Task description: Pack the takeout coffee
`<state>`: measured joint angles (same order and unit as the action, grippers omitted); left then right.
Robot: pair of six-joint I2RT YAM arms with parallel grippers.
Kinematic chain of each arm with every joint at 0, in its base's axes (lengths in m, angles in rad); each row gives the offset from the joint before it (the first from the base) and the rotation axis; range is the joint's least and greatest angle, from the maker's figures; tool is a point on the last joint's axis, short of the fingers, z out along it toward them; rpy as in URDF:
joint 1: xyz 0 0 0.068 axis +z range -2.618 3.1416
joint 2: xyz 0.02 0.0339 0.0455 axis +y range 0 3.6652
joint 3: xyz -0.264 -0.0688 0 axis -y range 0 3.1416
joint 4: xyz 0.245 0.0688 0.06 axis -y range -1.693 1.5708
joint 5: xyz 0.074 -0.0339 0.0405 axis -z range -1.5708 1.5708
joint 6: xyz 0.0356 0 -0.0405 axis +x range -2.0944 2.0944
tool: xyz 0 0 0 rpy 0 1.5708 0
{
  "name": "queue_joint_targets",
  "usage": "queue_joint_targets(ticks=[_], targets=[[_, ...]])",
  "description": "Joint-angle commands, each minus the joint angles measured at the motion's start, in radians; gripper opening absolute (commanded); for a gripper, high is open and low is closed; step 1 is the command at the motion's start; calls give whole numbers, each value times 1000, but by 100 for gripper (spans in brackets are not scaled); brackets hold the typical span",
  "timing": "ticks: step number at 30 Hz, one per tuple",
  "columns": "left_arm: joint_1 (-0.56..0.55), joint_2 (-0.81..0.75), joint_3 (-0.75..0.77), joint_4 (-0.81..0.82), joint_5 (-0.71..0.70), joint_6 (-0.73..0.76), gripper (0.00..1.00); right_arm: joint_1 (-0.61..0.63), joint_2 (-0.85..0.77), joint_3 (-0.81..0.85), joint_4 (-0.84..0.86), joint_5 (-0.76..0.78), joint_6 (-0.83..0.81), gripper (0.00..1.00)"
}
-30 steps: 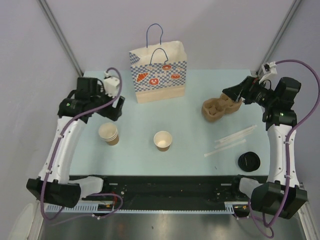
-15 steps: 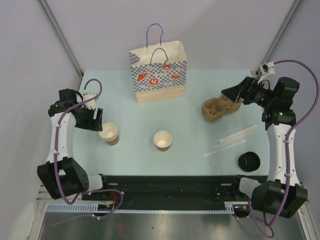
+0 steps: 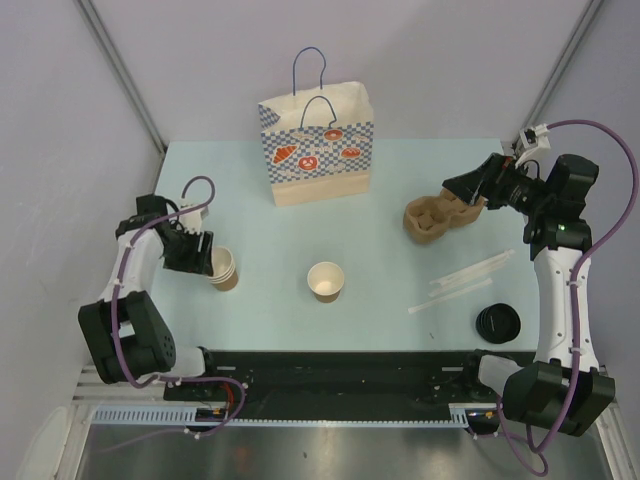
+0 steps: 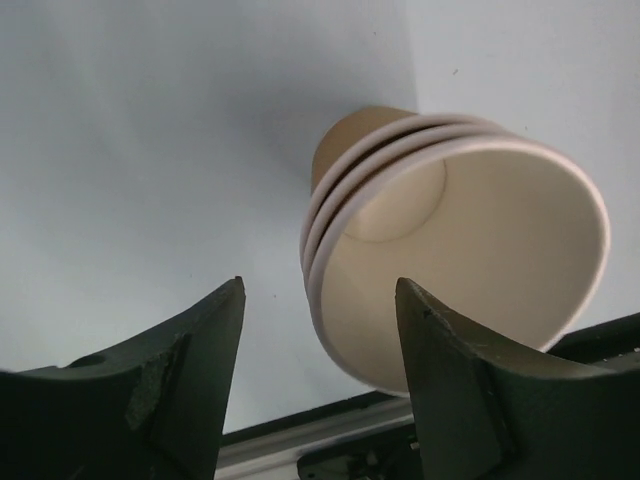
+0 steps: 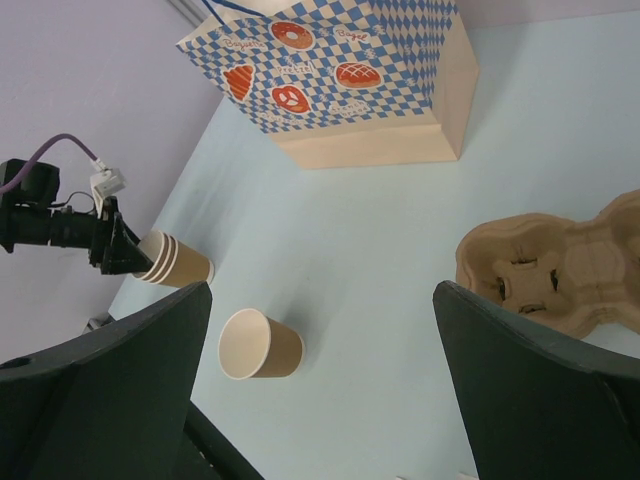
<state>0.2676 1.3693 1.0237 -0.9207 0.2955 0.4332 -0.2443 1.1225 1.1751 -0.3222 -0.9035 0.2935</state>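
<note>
Cup (image 3: 325, 280), brown kraft paper, white inside, upright, open-topped, mid-table

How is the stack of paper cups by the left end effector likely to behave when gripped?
The cup stack looks thin-walled and empty, so probably light and crushable. Three nested rims likely stiffen it, but cups might separate. Narrow base, wide top: a push could tip it.

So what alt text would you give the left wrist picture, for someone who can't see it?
Three nested paper cups, brown outside, white inside, face the camera mouth first on a pale table. The left gripper is open, its two dark fingers in the foreground.
</note>
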Motion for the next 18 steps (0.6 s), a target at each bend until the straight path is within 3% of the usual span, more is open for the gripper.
queue_joint_targets(ticks=[1, 12, 18], targets=[[-21, 27, -22, 106, 18, -51, 64, 2, -6, -6, 29, -11, -16, 100], [-27, 97, 3, 140, -21, -82, 22, 2, -3, -12, 37, -9, -14, 100], [-10, 106, 140, 89, -85, -59, 11, 2, -3, -14, 35, -11, -17, 100]])
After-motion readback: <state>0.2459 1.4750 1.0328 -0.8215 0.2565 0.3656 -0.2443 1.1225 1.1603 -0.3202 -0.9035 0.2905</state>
